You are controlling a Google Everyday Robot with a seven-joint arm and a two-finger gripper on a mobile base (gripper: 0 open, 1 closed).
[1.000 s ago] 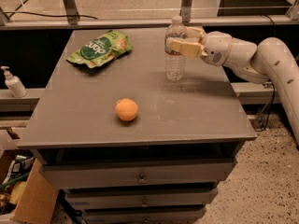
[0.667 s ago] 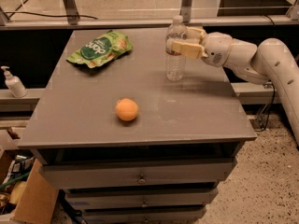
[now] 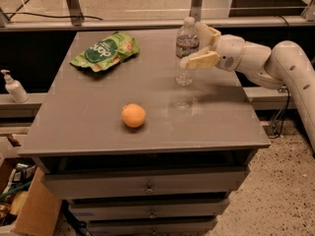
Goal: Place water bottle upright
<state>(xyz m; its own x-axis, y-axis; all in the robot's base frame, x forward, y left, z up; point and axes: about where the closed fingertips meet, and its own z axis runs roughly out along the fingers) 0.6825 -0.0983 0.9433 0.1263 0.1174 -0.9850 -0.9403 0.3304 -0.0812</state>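
Water bottle: I see the water bottle (image 3: 184,42) standing upright in the upper middle of the frame, white cap on top, over the far part of the grey table (image 3: 98,127). Its base touches the top.
Gripper: the gripper (image 3: 193,46) reaches in from the right, open beside the bottle's midsection.
Arm: the white arm (image 3: 275,65) leaves the frame at the right edge.
Orange: an orange (image 3: 134,115) lies centre-left, well apart from the bottle.
Snack bag: a green snack bag (image 3: 105,50) lies upper left.
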